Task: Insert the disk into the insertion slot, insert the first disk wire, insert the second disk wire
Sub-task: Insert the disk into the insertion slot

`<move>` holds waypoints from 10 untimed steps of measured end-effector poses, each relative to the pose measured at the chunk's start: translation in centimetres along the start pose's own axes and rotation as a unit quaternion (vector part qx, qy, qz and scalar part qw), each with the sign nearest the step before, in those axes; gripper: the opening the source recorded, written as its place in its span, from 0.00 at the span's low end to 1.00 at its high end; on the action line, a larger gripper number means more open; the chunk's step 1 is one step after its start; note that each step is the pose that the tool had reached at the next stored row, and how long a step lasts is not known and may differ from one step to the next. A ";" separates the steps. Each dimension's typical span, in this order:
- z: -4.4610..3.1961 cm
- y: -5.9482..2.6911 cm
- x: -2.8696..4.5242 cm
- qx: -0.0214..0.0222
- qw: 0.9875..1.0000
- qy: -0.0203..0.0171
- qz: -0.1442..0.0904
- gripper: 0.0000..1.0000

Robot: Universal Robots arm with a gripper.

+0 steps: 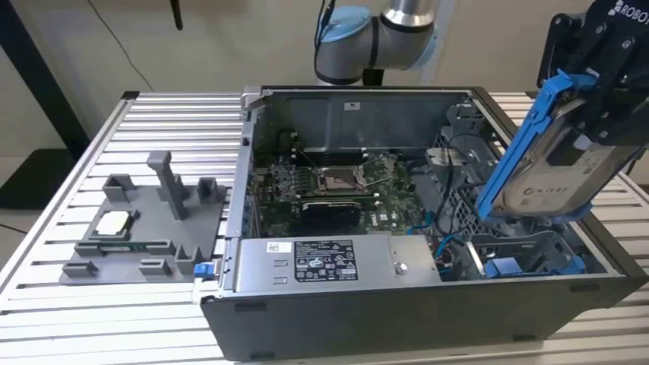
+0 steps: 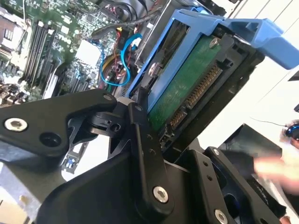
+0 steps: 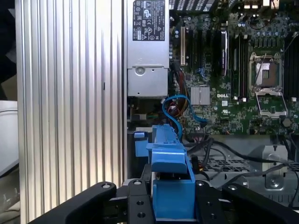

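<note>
My gripper (image 1: 598, 114) is shut on the disk (image 1: 552, 171), a silver-grey drive with a white label in a bright blue carrier. The disk hangs tilted, almost on edge, above the right end of the open computer case. Below it lies the insertion slot (image 1: 527, 247), a grey metal drive bay with a perforated wall. In the second wrist view the disk's (image 2: 187, 79) green board and connector face the camera between the black fingers (image 2: 140, 130). In the first wrist view the blue carrier (image 3: 170, 158) sticks out past the gripper (image 3: 170, 203) over the case.
Another blue-handled carrier (image 1: 504, 268) sits in the bay. The case holds a motherboard (image 1: 335, 182), a power supply (image 1: 324, 262) and blue cables (image 3: 175, 109). A grey fixture (image 1: 142, 224) lies on the slatted table (image 1: 61, 304). A blurred hand (image 2: 275, 168) is nearby.
</note>
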State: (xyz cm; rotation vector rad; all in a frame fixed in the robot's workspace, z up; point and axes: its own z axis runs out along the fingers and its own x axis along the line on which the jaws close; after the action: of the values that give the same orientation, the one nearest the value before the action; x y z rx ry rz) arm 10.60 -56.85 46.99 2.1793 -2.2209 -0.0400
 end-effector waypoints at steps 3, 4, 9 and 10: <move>0.39 -0.11 0.00 0.000 1.000 0.000 0.000 0.33; 0.49 -0.13 -0.01 0.000 1.000 0.000 0.000 0.33; 0.94 -0.18 -0.01 0.000 1.000 0.000 0.000 0.33; 1.05 -0.19 -0.01 0.000 1.000 0.000 0.000 0.33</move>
State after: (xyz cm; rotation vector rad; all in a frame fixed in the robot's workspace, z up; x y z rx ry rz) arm 10.75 -56.85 45.92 2.1793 -2.2208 -0.0401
